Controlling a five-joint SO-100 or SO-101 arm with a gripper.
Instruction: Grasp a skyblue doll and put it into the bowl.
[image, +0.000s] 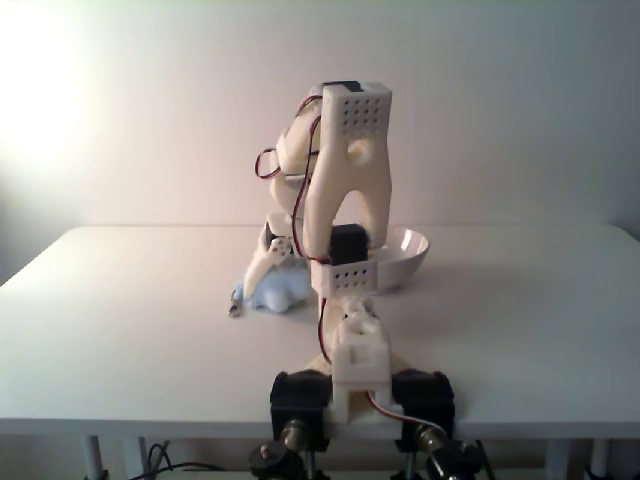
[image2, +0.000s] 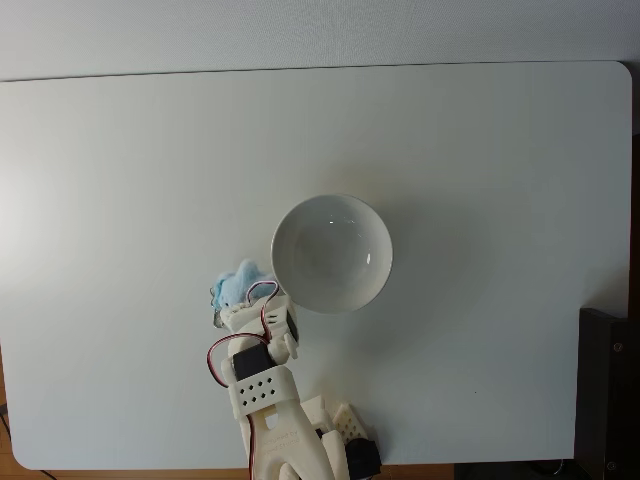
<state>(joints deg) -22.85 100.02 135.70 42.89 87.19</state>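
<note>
The skyblue doll lies on the white table just left of the bowl in a fixed view from above, its small metal keyring at its left side. My gripper is lowered onto the doll's near side and covers part of it. Seen from behind the arm in a fixed view, the doll rests on the table under the gripper, and one white finger slants down onto it. The bowl stands behind and to the right, partly hidden by the arm, and holds nothing. The jaws stand more than half open and are closing.
The arm's base is clamped at the table's near edge. A dark object sits past the table's right edge. The white table stretches wide around the bowl.
</note>
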